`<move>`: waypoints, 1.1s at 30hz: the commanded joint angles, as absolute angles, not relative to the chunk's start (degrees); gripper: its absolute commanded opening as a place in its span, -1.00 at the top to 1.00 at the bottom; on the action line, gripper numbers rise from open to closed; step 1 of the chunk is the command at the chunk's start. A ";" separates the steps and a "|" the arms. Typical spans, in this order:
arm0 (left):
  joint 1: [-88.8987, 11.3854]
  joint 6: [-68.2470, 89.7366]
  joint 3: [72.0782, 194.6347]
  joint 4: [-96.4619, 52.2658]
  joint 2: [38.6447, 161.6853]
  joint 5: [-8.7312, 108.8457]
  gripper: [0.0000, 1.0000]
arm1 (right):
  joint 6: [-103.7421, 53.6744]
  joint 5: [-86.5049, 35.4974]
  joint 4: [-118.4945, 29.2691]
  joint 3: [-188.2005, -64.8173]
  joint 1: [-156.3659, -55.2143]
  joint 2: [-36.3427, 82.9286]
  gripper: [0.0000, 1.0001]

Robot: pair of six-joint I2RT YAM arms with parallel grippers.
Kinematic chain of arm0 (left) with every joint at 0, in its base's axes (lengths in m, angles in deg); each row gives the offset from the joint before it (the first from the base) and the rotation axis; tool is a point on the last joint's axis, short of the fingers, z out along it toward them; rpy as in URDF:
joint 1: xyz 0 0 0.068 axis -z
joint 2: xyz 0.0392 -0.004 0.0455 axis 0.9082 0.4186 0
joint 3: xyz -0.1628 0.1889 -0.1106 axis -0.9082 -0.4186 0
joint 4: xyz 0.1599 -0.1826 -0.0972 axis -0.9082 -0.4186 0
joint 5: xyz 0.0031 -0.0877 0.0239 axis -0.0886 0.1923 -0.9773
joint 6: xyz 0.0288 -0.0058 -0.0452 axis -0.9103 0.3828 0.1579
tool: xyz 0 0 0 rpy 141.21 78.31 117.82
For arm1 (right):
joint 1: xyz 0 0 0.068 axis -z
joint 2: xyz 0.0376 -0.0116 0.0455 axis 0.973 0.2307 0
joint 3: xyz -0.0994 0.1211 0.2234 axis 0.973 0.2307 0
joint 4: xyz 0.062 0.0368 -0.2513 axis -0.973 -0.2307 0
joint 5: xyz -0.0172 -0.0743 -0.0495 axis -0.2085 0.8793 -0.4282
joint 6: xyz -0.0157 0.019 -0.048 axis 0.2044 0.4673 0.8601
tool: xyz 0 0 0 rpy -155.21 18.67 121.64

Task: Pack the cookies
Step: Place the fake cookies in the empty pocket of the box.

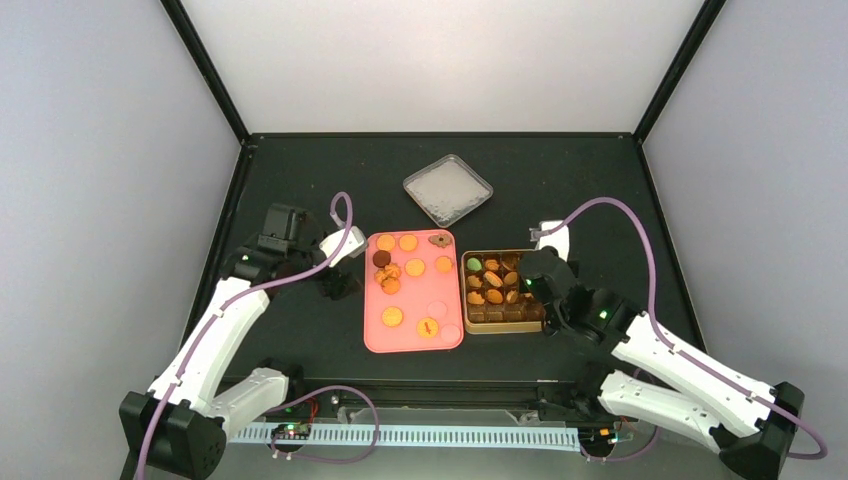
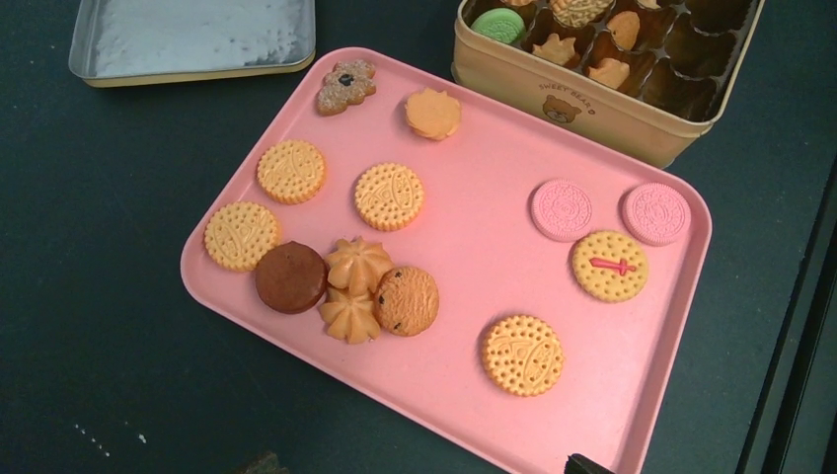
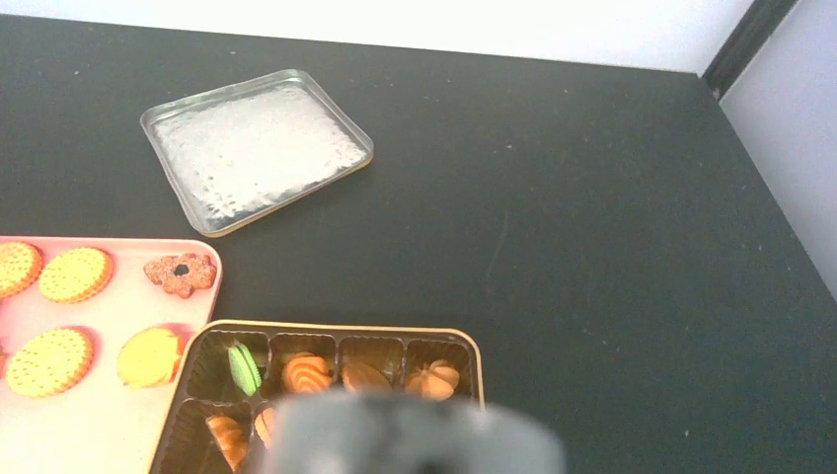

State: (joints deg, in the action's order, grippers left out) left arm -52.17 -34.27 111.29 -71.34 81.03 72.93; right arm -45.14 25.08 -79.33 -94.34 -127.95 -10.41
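Several cookies lie on a pink tray (image 1: 375, 335): golden round biscuits (image 2: 390, 196), a dark brown one (image 2: 291, 277), two pale pink ones (image 2: 562, 209) and a flower-shaped one (image 2: 346, 86). More cookies, including a green one (image 3: 244, 367), sit in the compartments of a gold tin box (image 1: 500, 322). My left gripper (image 1: 338, 284) hovers just off the tray's left edge; in the left wrist view (image 2: 424, 466) only its two fingertips show, far apart and empty. My right gripper (image 1: 530, 286) is over the box's right part; a blurred grey mass (image 3: 395, 434) hides its fingers.
The box's metal lid (image 1: 447, 188) lies upside down on the black table behind the tray, also in the right wrist view (image 3: 255, 148). Black frame posts stand at the table's back corners. The box sits right against the tray's right side.
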 commanded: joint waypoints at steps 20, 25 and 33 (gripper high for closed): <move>-52.69 -34.85 113.76 -72.72 81.95 73.72 -0.51 | -41.48 28.31 -77.38 -96.25 -127.11 -12.06 0.29; -52.69 -34.80 113.81 -72.83 81.88 73.78 -0.51 | -39.27 27.81 -75.36 -96.94 -126.08 -9.58 0.30; -52.69 -35.20 113.49 -73.13 81.79 73.84 -0.51 | -36.17 26.56 -72.90 -99.58 -125.62 -7.51 0.30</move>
